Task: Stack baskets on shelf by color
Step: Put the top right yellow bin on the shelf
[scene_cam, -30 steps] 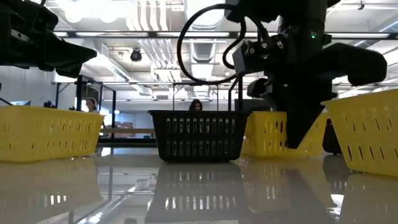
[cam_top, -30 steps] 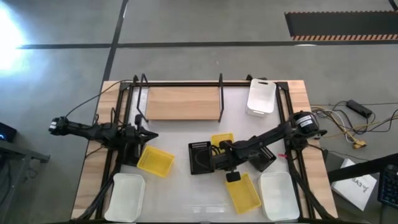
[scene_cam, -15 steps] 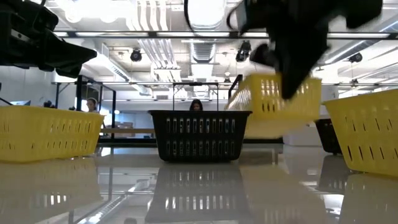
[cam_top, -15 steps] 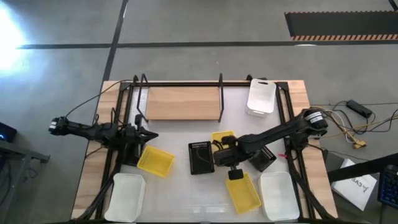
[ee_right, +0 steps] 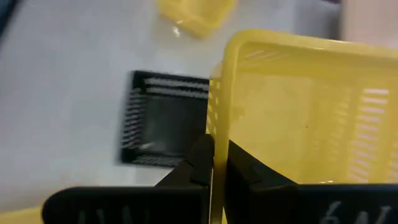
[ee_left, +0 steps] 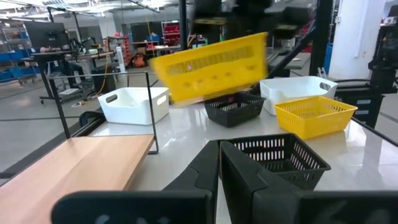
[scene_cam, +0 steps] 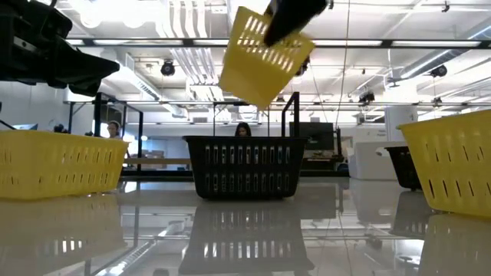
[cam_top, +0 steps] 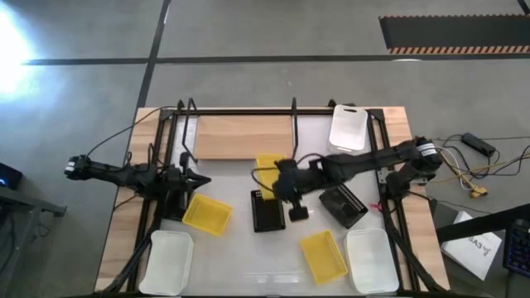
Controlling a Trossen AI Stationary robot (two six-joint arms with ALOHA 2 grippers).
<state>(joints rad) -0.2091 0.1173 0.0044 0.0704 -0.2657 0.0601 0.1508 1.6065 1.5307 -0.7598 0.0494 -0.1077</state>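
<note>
My right gripper (cam_top: 282,176) hangs high over the table's middle, shut on a yellow basket (cam_top: 267,164). In the low view this basket (scene_cam: 265,54) is tilted and well above the table. A black basket (cam_top: 267,212) stands on the table just below and nearer. The shelf (cam_top: 242,136), a light wooden board in a black wire frame, lies at the far side with nothing on it. My left gripper (cam_top: 195,179) stays shut at the table's left, near another yellow basket (cam_top: 207,215). My right gripper pinches one side wall of the yellow basket just below its rim (ee_right: 214,118), one finger inside the basket and one outside. The fingers (ee_right: 242,171) slant down from the table's right. The basket is lifted clear and hangs tipped, its far end lower.
A second black basket (cam_top: 344,205) sits right of centre and a third yellow one (cam_top: 323,255) near the front. White baskets stand at front left (cam_top: 170,261), front right (cam_top: 373,261) and far right (cam_top: 348,129). The shelf's upright posts (cam_top: 293,124) rise from the board's edges.
My right gripper has taken the yellow basket off the table behind the black one and raised it high. It has gone up and toward the far left, toward the shelf. The basket, level on the table before, now hangs tipped.
</note>
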